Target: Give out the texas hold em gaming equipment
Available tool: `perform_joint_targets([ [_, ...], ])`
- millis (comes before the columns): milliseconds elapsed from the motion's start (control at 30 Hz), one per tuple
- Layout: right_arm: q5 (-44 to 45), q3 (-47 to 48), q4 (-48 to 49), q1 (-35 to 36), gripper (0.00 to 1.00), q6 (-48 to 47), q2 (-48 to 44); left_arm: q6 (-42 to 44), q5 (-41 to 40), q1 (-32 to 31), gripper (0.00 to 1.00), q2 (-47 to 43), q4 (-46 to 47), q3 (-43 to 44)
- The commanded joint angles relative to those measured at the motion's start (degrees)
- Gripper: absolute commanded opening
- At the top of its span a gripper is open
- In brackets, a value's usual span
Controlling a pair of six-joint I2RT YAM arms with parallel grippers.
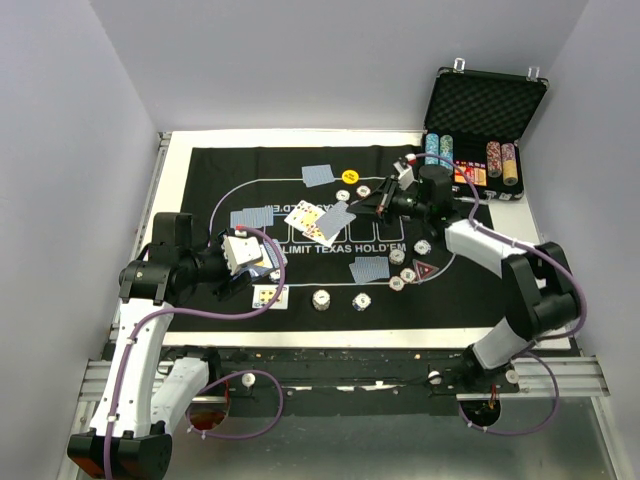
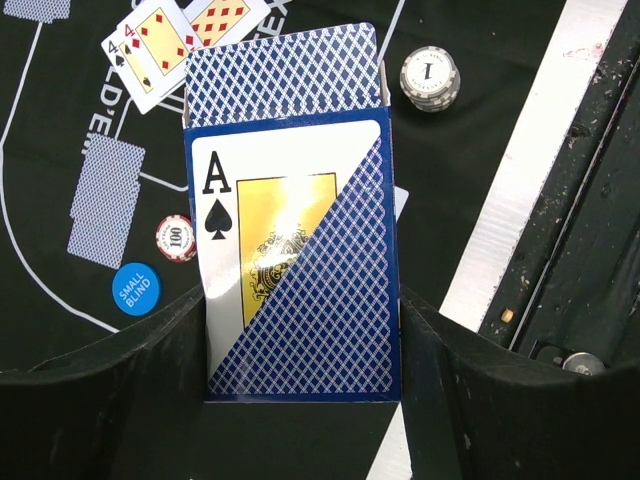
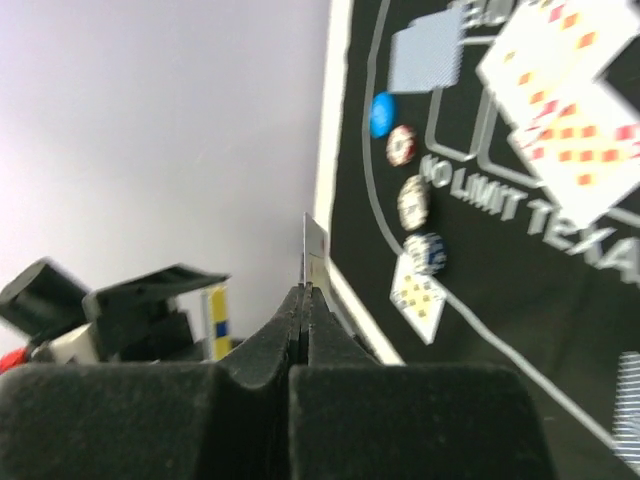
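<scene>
Dealing: R gripper [image 3: 303, 300] pinches one card [image 3: 315, 248], L gripper [image 2: 300, 322] clamps the box [image 2: 335, 300]. Next, prob.: lay card flat on mat [image 1: 250, 165], release.

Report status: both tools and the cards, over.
Left tool shut on deck box. Right tool shut on one card, held above mat. Face-up cards lie close by.

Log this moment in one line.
left tool: shut on deck box | right tool: shut on playing card | face-up cards on mat
</scene>
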Motion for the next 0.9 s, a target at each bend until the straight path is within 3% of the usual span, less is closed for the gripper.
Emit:
perform_joint_targets([
  [0,7.1,5.2,-10.5,-2.4,0.01,-11.2,6.2,0.3,1.7,-0.2,0.49,-0.7,0.5,0.9],
  [300,23.1,12.2,-19.0,-3.1,0.01,-22.3,17.0,0.5,1.2,-0.2,0.49,-1.5,-0.4,1.2],
  [567,29.9,12.5,-22.2,-3.2,0.01,-26.5,18.7,0.7,1.4,-0.1,0.49,-1.1,-0.5,0.9],
  [867,31.8,13.5,-26.2,-2.4,0.05,-27.9,22.1,0.5,1.6,-0.2,0.49,-1.0,-0.4,1.0],
])
